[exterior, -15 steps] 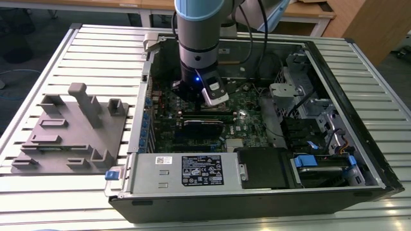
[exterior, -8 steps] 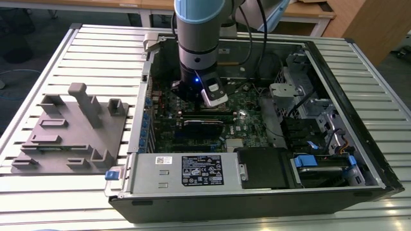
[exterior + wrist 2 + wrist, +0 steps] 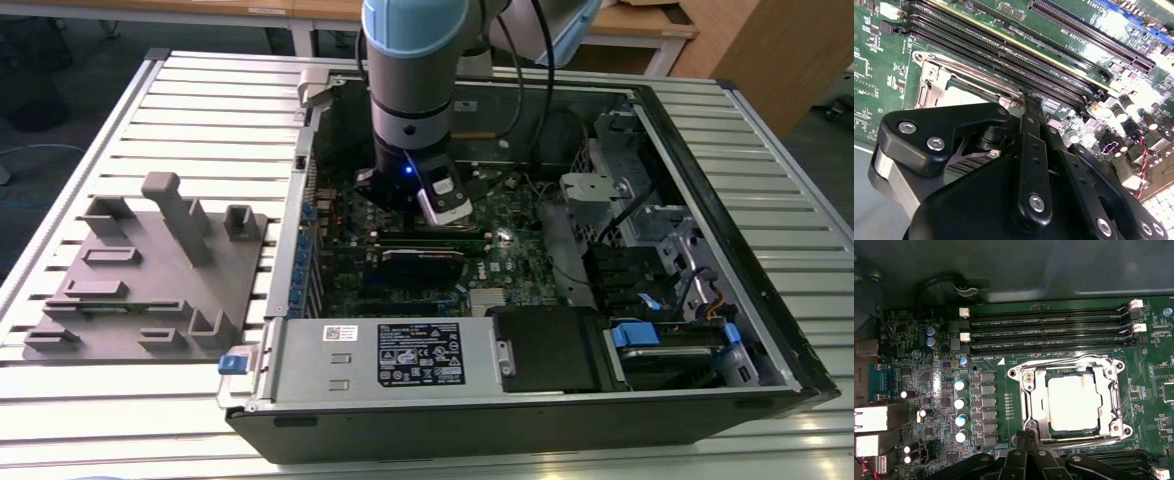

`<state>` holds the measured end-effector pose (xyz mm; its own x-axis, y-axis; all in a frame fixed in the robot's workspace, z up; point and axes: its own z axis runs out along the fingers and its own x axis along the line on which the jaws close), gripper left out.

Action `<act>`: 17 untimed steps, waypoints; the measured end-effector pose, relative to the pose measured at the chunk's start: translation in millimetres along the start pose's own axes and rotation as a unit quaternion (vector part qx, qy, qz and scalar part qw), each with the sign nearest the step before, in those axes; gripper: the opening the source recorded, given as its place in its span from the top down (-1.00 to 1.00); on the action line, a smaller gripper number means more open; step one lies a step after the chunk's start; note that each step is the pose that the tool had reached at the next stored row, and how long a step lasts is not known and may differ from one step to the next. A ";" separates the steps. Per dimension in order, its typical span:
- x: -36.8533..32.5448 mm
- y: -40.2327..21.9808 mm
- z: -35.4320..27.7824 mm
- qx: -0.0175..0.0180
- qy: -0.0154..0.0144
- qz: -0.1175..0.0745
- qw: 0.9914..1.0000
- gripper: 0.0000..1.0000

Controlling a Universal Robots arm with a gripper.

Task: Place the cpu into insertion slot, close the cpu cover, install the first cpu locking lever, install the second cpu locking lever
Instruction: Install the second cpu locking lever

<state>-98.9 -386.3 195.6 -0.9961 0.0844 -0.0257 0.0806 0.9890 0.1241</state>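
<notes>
My end effector (image 3: pixel 1026 440) has its fingers pressed together, tips at the socket frame's edge, right by a locking lever. The cpu (image 3: pixel 1074 402) lies in the insertion slot (image 3: pixel 1040 401) with the cpu cover (image 3: pixel 1069 371) folded down around it (one lever wire crosses that upper frame edge). I judge the lever needs a steady sideways-and-down push to hook it. All this sits on the motherboard (image 3: pixel 514 255) inside the open computer case (image 3: pixel 747 290) on the slatted table (image 3: pixel 200 90).
</notes>
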 end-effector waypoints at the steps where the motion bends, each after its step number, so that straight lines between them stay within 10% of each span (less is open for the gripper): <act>1: 0.1 -0.5 0.3 -0.001 0.000 0.000 1.000 0.80; 12: 4.5 -4.0 1.9 -0.006 0.000 0.000 1.000 0.80; 17: 4.3 -3.0 -6.6 -0.006 0.001 0.000 1.000 0.80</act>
<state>-103.6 -389.7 201.7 -0.9961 0.0847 -0.0246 0.0805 0.9874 0.1364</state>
